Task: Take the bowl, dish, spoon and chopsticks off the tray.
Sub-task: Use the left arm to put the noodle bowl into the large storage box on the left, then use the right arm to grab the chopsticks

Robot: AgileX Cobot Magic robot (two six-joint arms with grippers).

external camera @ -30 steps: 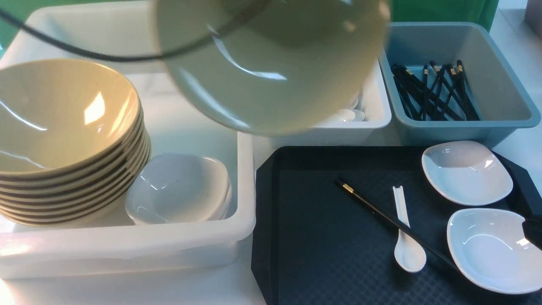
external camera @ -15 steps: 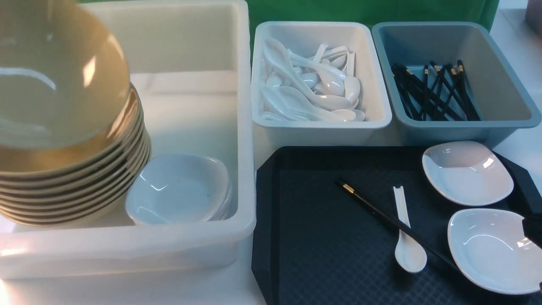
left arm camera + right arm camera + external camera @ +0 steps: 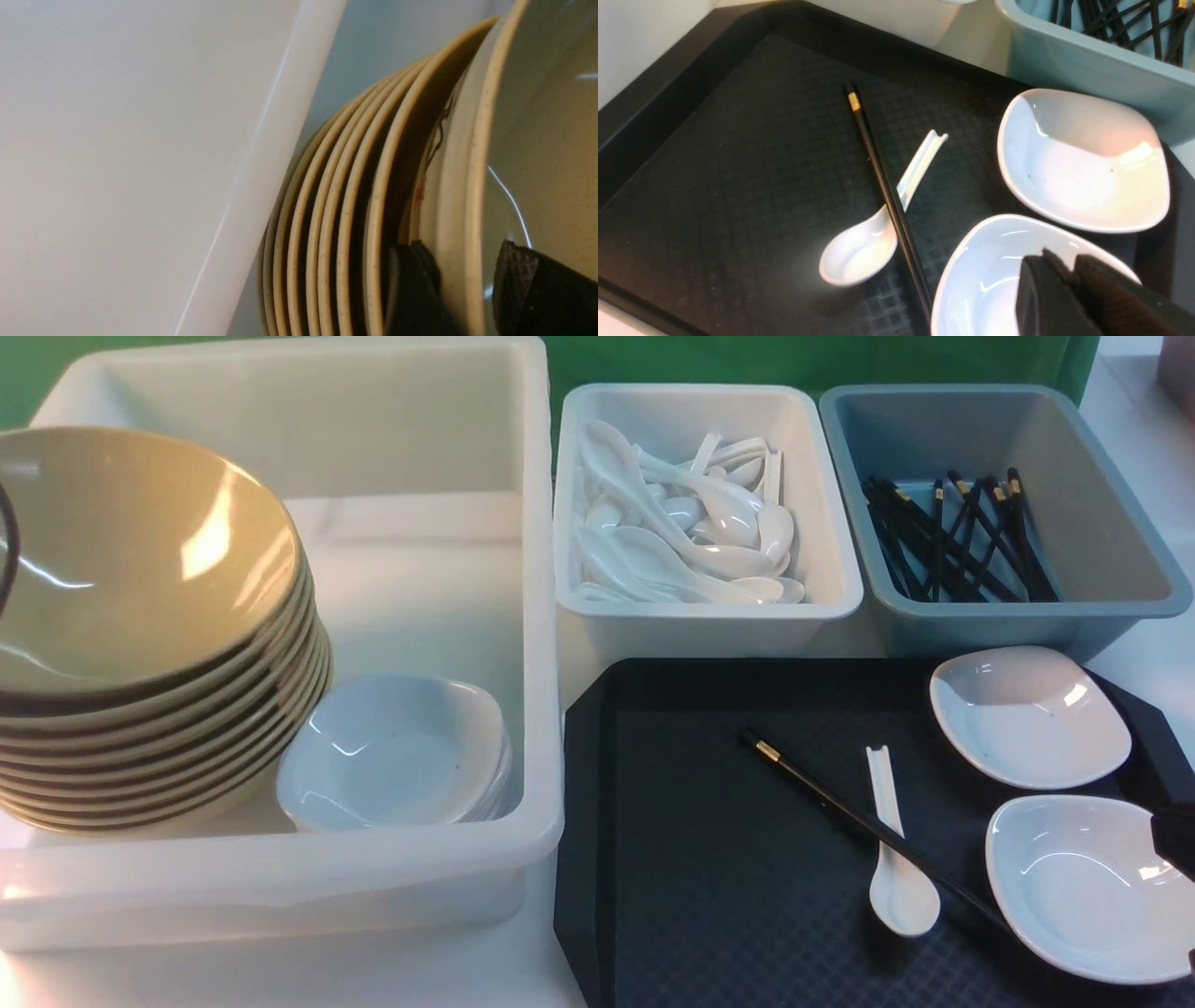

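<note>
At the far left, inside the big white bin (image 3: 541, 616), the bowl (image 3: 140, 560) lies tilted on top of the stack of matching bowls (image 3: 159, 765), so that part of the job looks done. The left gripper (image 3: 462, 245) straddles the bowl's rim, one finger outside the wall and one inside. The jaws look spread, the inner pad just clear of the rim.

To the right, on the tray (image 3: 700, 859), everything else is left to clear. The chopsticks (image 3: 840, 807) lie diagonally across the handle of the spoon (image 3: 901, 887). Right of them sit the far dish (image 3: 1027, 719) and the near dish (image 3: 1083, 887), close together. At the tray's right edge the right gripper (image 3: 1064, 261) hangs over the near dish, jaws pressed almost together with nothing between them. My guess is that this dish goes next.
</note>
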